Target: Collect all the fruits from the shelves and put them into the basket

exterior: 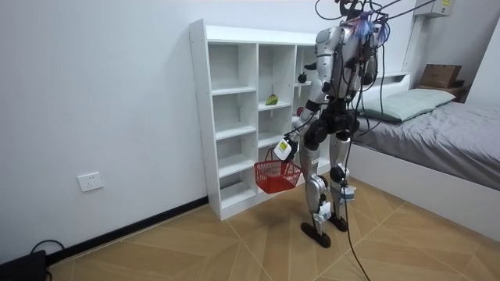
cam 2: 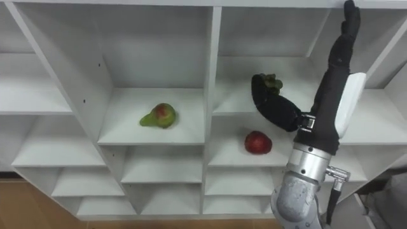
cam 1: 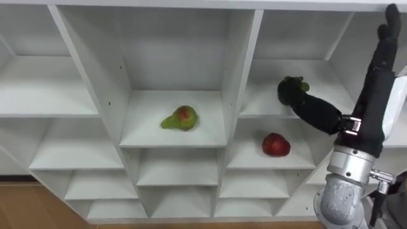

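Observation:
I stand facing a white shelf unit (exterior: 234, 117). A green-and-red pear (cam 1: 181, 118) lies in the middle compartment. One compartment to the right and a shelf lower sits a red apple (cam 1: 275, 145). My right hand (cam 1: 375, 83) reaches into the compartment above the apple, fingers (cam 1: 389, 28) straight up and the thumb (cam 1: 299, 98) stretched left. The thumb's tip is against a small dark fruit with a green top (cam 1: 301, 83), mostly hidden behind it. In the room view my left hand (exterior: 284, 147) hangs low, holding a red basket (exterior: 277, 176) by its handle.
The shelf's other compartments (cam 1: 38, 83) hold nothing. Upright dividers (cam 1: 238, 70) separate the pear's compartment from the one my right hand is in. A bed (exterior: 437, 133) stands close behind me at the room view's right, on a wooden floor (exterior: 234, 242).

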You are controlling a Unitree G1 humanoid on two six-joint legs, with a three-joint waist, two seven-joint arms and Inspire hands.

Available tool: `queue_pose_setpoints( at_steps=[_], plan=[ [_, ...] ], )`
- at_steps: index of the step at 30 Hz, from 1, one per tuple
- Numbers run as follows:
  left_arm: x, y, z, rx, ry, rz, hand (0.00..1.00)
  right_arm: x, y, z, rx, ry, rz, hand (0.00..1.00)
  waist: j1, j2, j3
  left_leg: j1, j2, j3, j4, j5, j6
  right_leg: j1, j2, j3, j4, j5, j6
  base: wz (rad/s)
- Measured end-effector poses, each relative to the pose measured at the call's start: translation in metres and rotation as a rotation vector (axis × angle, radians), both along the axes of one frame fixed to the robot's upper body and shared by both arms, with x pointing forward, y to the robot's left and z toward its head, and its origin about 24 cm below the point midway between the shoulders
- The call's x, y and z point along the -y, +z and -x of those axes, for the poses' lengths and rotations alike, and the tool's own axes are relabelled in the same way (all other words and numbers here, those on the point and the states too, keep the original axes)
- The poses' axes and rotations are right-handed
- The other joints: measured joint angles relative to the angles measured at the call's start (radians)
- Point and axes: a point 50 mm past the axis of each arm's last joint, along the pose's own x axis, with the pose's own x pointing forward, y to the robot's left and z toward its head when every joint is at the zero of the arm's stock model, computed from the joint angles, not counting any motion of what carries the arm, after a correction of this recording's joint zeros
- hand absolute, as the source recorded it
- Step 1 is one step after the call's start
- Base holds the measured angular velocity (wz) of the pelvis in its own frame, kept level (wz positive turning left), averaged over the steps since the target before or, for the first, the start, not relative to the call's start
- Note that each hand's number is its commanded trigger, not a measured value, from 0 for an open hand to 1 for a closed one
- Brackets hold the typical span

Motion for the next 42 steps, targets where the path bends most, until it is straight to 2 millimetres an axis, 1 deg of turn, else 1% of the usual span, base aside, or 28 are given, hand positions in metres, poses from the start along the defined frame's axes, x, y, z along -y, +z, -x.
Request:
queue_pose_setpoints(
  at_steps=[6, 7, 9, 11, 15, 20, 22, 23, 24, 26, 27, 31, 32, 34, 35, 42],
  plan=[
    [-0.001, 0.000, -0.001, -0.003, -0.025, 0.010, 1.00, -0.003, -0.003, 0.000, -0.023, 0.026, 0.003, 0.00, -0.010, 0.000, 0.0002, -0.004, -0.002, 0.000, 0.000, 0.000, 0.000, 0.004, 0.000, -0.003, -0.016, 0.004, 0.001, 0.00],
    [-0.001, 0.000, -0.001, -0.003, -0.027, 0.010, 1.00, -0.002, -0.005, 0.000, -0.036, 0.032, 0.008, 0.00, -0.010, -0.001, 0.0002, -0.005, -0.002, 0.000, -0.001, 0.000, 0.000, 0.004, 0.000, -0.003, -0.016, 0.004, 0.001, 0.00],
    [-0.001, 0.000, -0.002, -0.002, -0.030, 0.011, 1.00, -0.003, -0.017, 0.000, -0.108, 0.062, 0.019, 0.00, -0.010, -0.002, -0.0003, -0.006, -0.002, 0.000, -0.001, 0.000, 0.000, 0.002, 0.000, -0.005, -0.016, 0.004, 0.000, 0.00],
    [-0.001, 0.000, -0.003, -0.001, -0.030, 0.011, 1.00, -0.003, -0.023, -0.001, -0.148, 0.072, 0.000, 0.00, -0.011, -0.002, -0.0009, -0.008, -0.002, -0.002, -0.001, 0.000, 0.000, 0.001, 0.000, -0.007, -0.017, 0.004, 0.001, 0.03],
    [-0.001, 0.000, -0.004, 0.001, -0.032, 0.009, 1.00, 0.001, -0.029, -0.001, -0.188, 0.062, -0.053, 0.00, -0.013, -0.003, -0.0024, -0.017, -0.002, -0.023, 0.000, 0.000, 0.000, 0.000, -0.006, -0.028, -0.017, 0.004, 0.001, 0.13],
    [-0.001, 0.000, -0.004, 0.003, -0.032, 0.009, 1.00, 0.002, -0.029, -0.002, -0.192, 0.065, -0.053, 0.00, -0.012, 0.001, -0.0040, -0.020, -0.002, -0.035, 0.002, 0.000, 0.000, 0.002, -0.011, -0.043, -0.019, 0.004, 0.001, 0.08],
    [-0.001, 0.001, -0.005, 0.004, -0.033, 0.009, 1.00, 0.002, -0.030, -0.002, -0.194, 0.063, -0.053, 0.00, -0.013, 0.002, -0.0035, -0.021, -0.002, -0.039, 0.002, 0.001, 0.001, 0.003, -0.013, -0.048, -0.019, 0.004, 0.001, 0.06],
    [-0.001, 0.001, -0.005, 0.005, -0.033, 0.009, 1.00, 0.003, -0.031, -0.001, -0.203, 0.059, -0.053, 0.00, -0.014, 0.004, -0.0017, -0.022, -0.002, -0.042, 0.004, 0.001, 0.001, 0.005, -0.014, -0.051, -0.019, 0.004, 0.001, 0.07],
    [-0.001, 0.001, -0.005, 0.007, -0.034, 0.009, 1.00, 0.004, -0.033, -0.001, -0.213, 0.057, -0.057, 0.00, -0.014, 0.001, -0.0033, -0.023, -0.003, -0.044, 0.004, 0.002, 0.002, 0.005, -0.015, -0.052, -0.018, 0.004, 0.001, 0.06],
    [-0.001, 0.001, -0.006, 0.007, -0.034, 0.009, 1.00, 0.004, -0.036, -0.001, -0.228, 0.061, -0.060, 0.00, -0.014, 0.004, -0.0017, -0.025, -0.004, -0.044, 0.006, 0.002, 0.003, 0.004, -0.017, -0.052, -0.018, 0.003, 0.002, 0.00],
    [-0.001, 0.001, -0.006, 0.008, -0.034, 0.009, 1.00, 0.005, -0.037, -0.001, -0.235, 0.063, -0.060, 0.00, -0.014, 0.003, -0.0025, -0.026, -0.004, -0.045, 0.006, 0.002, 0.003, 0.004, -0.017, -0.052, -0.017, 0.003, 0.002, 0.00],
    [-0.001, 0.001, -0.006, 0.009, -0.035, 0.008, 1.00, 0.005, -0.037, -0.001, -0.238, 0.063, -0.064, 0.00, -0.014, 0.005, -0.0017, -0.028, -0.005, -0.046, 0.005, 0.002, 0.003, 0.004, -0.017, -0.052, -0.017, 0.003, 0.002, 0.00],
    [-0.001, 0.001, -0.006, 0.010, -0.035, 0.008, 1.00, 0.005, -0.037, -0.001, -0.238, 0.063, -0.064, 0.00, -0.014, 0.002, -0.0034, -0.028, -0.005, -0.046, 0.005, 0.002, 0.003, 0.004, -0.017, -0.052, -0.017, 0.003, 0.002, 0.00],
    [-0.001, 0.001, -0.006, 0.010, -0.035, 0.008, 1.00, 0.005, -0.037, -0.001, -0.238, 0.062, -0.064, 0.00, -0.014, 0.004, -0.0034, -0.028, -0.005, -0.046, 0.007, 0.002, 0.003, 0.004, -0.017, -0.053, -0.018, 0.003, 0.002, 0.00],
    [-0.001, 0.001, -0.007, 0.012, -0.035, 0.008, 1.00, 0.006, -0.038, -0.001, -0.239, 0.059, -0.063, 0.00, -0.014, 0.002, -0.0051, -0.028, -0.005, -0.047, 0.010, 0.002, 0.003, 0.004, -0.017, -0.053, -0.017, 0.003, 0.002, 0.00],
    [-0.003, 0.001, -0.005, 0.007, -0.039, 0.002, 1.00, 0.008, -0.037, -0.003, -0.236, 0.049, -0.093, 0.00, -0.012, 0.002, -0.0055, -0.026, -0.005, -0.047, 0.010, 0.002, 0.003, 0.005, -0.016, -0.053, -0.016, 0.003, 0.002, 0.00]
  ],
)
